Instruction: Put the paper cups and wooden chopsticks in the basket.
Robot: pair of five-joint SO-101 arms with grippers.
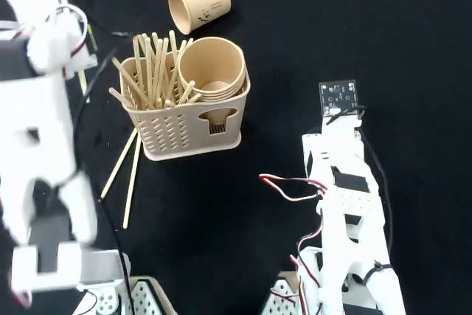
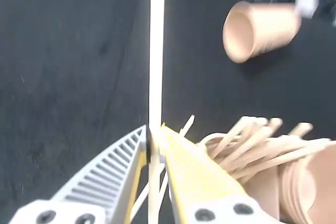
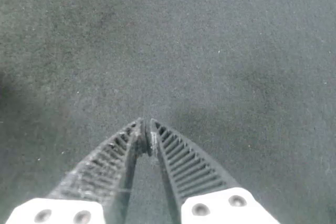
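Note:
My left gripper (image 2: 155, 129) is shut on one wooden chopstick (image 2: 156, 51), which runs straight out past the fingertips, above the black table beside the basket. The beige basket (image 1: 188, 132) holds a bundle of chopsticks (image 1: 151, 71) and a stack of paper cups (image 1: 212, 68). One more paper cup (image 1: 199, 5) lies on its side on the table behind the basket, also seen from the left wrist as cup (image 2: 260, 30). Two loose chopsticks (image 1: 125, 171) lie on the table at the basket's left front. My right gripper (image 3: 145, 129) is shut on nothing, over bare black cloth.
The left arm (image 1: 40, 123) stands tall along the left edge of the table. The right arm (image 1: 346, 189) lies stretched out at the right front, with red and white wires (image 1: 291, 186) looping off it. Black cloth (image 1: 354, 42) covers the table.

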